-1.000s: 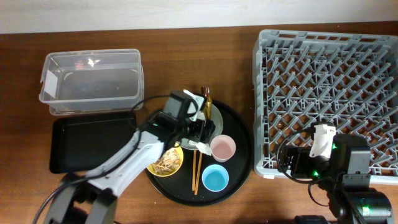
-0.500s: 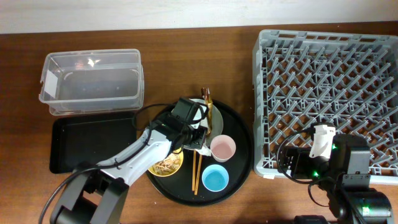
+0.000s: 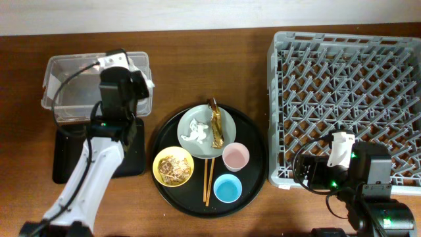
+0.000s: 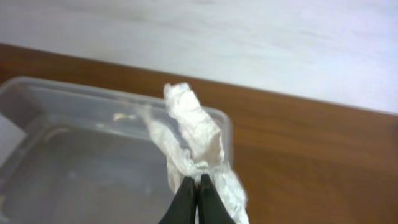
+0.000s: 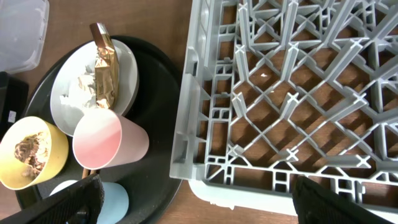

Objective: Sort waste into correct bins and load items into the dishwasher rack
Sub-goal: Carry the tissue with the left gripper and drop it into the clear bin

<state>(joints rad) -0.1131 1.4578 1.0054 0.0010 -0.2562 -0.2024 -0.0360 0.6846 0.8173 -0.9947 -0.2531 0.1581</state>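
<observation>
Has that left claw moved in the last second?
Yes. In the overhead view the left gripper went from over the round black tray up-left to the clear tub, gripping tissue.

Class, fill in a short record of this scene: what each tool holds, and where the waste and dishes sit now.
left tool: shut on a tissue piece, above the clear tub
right tool: open, empty, by the rack
plate: holds more tissue and the wrapper
yellow bowl: food scraps
pink cup, blue cup, chopsticks: on the round tray
rack: no dishes
</observation>
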